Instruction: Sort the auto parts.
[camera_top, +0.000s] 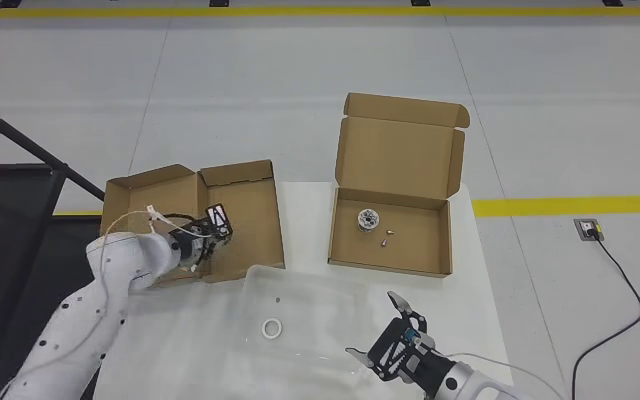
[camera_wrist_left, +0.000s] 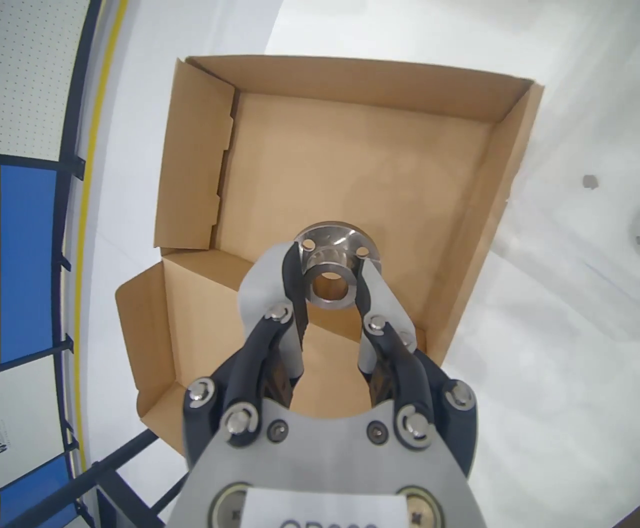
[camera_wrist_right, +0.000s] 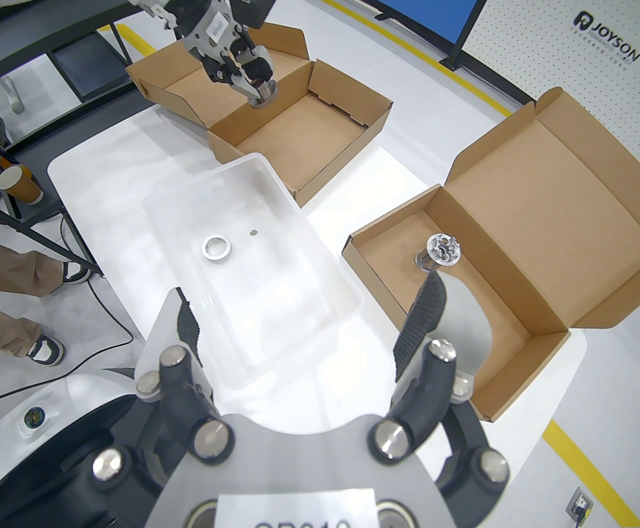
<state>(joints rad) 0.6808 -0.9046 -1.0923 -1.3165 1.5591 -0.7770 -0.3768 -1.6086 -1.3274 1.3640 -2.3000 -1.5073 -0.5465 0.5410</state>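
Gripping a flanged metal hub (camera_wrist_left: 345, 240) by its narrow neck, the left hand (camera_wrist_left: 330, 262) has its fingers closed tight on either side of the part. It holds the hub above the left cardboard box (camera_wrist_left: 350, 150), close to the wall where the lid folds back; the flange points down at the bare box floor.

The right hand (camera_wrist_right: 307, 295) stands wide open with nothing between its ribbed pads (camera_wrist_right: 425, 305). It hangs over the near edge of the table (camera_top: 470, 300), between the clear tray (camera_wrist_right: 280, 185) and the right cardboard box (camera_wrist_right: 525, 190).

The clear tray sits in the middle of the table, its far corner just beside the left box. A metal ring (camera_wrist_right: 217, 248) lies flat on its bottom.

The right cardboard box stands with its lid tilted up and back. Inside, a round toothed metal part (camera_wrist_right: 440, 250) rests near the middle of the floor, and two small pins lie just beside it.
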